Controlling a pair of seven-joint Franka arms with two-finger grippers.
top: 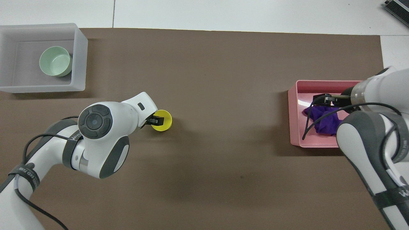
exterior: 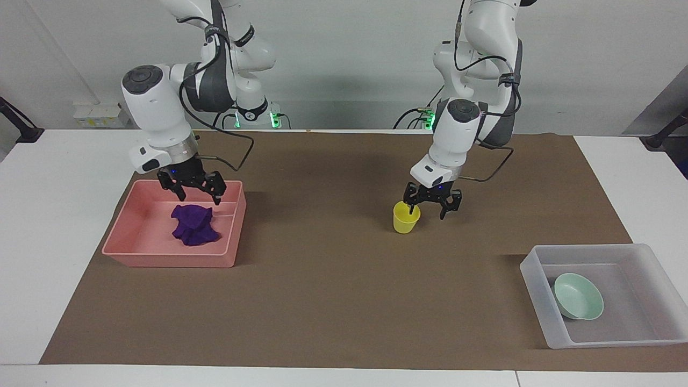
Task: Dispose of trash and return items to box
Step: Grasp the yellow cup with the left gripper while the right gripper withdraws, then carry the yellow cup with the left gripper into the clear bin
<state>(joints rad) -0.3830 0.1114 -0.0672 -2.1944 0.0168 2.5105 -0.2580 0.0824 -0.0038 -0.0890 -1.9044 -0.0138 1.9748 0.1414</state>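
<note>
Facing view: purple cloth (exterior: 194, 225) lies loose in the pink bin (exterior: 134, 244) at the right arm's end of the table. Right gripper (exterior: 191, 186) hangs over the bin's interior, jaws spread wide, holding nothing. Left gripper (exterior: 431, 201) is down at the yellow cup (exterior: 406, 217), jaws open; one fingertip appears to dip inside the rim, the other stands outside, not closed on it. Mint bowl (exterior: 578, 295) sits in the translucent box (exterior: 537, 290) at the left arm's end of the table.

Overhead view: left gripper (top: 156, 120) overlaps the cup (top: 163, 123) at the rim edge toward the left arm's end. Cup stands upright near mid-mat, well apart from the box (top: 79, 64), with the bowl (top: 55, 61) inside. Cloth (top: 324, 118) rests in the bin (top: 295, 127); right gripper (top: 323, 98) is over it.

Judgement: cup looks light, thin, smooth plastic; it could tip or flex. A rim pinch, one finger inside the wall, seems the sensible hold.
</note>
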